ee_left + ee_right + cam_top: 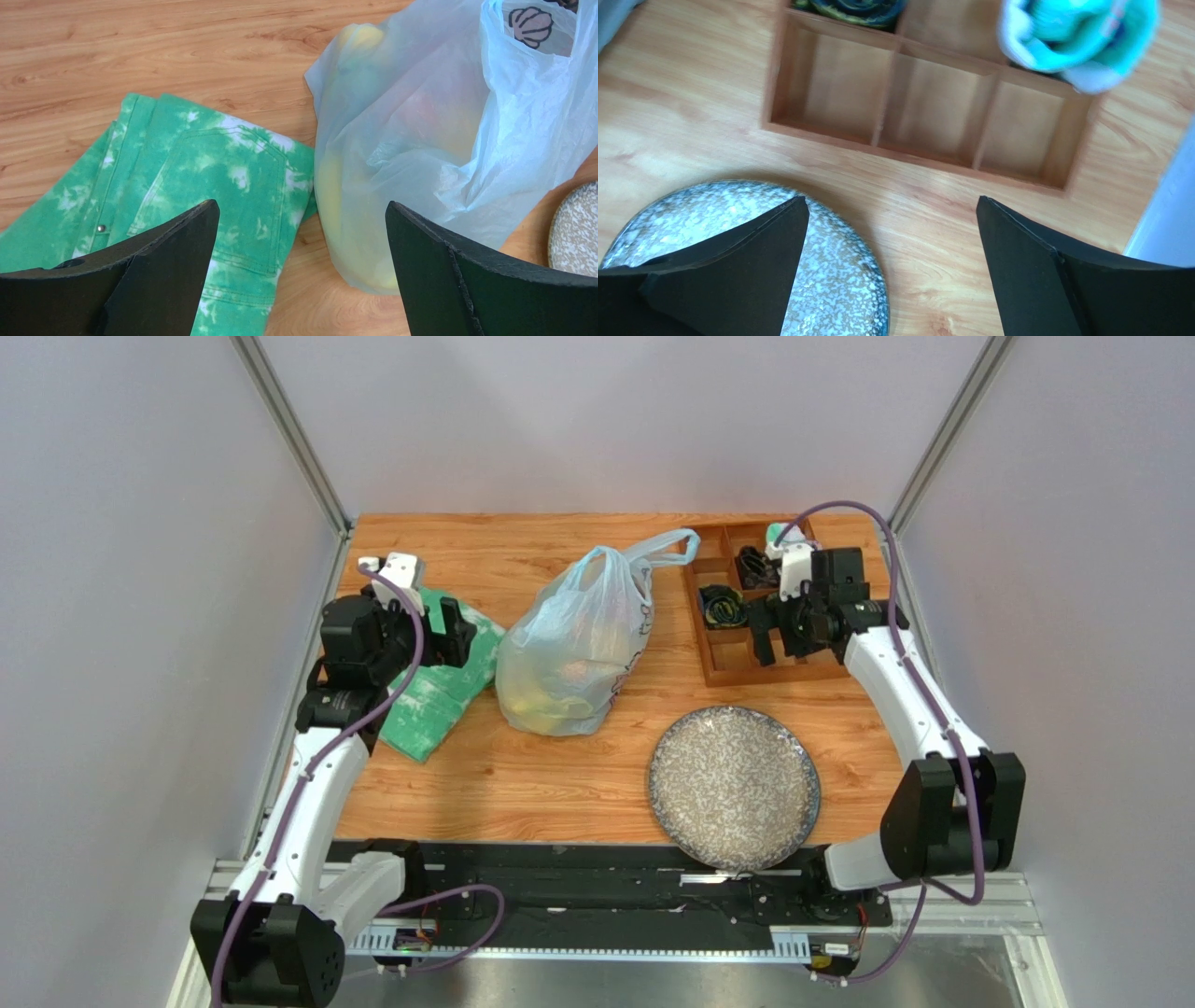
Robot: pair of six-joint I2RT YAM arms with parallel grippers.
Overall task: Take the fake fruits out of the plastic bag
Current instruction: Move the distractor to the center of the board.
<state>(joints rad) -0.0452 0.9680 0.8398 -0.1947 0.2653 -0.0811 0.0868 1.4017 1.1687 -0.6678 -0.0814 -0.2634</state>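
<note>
The thin translucent pale-blue plastic bag [582, 644] [435, 140] lies near the middle of the wooden table [561, 784]. Its long axis runs diagonally. The full, round bottom points to the near left and the loop handle [671, 548] points to the far right. There is one bag. The fake fruits [540, 703] [330, 196] are all inside it. Through the film I see yellow shapes and a reddish blur, but I cannot count the pieces. On the bag there is a pink shell-like cartoon print [530, 26]. I can read no writing on it.

Just beside the bag's left side lies one green and white tie-dye cloth [442, 686] [210, 182]. Its corner seems to touch the bag. My left gripper [463, 633] [300, 204] hovers over this cloth with the jaws spread wide and nothing between them, pointing towards the bag.

To the near right of the bag, apart from it, lies one round grey speckled plate [734, 787] [836, 280]. Behind the plate stands one brown wooden tray with compartments [730, 665] [892, 91]. In its far compartments I count two dark rolled socks [723, 602] and one teal rolled sock [1081, 35]. My right gripper [776, 637] [891, 199] hangs over the near edge of the tray, also with the jaws wide apart and holding nothing.
</note>
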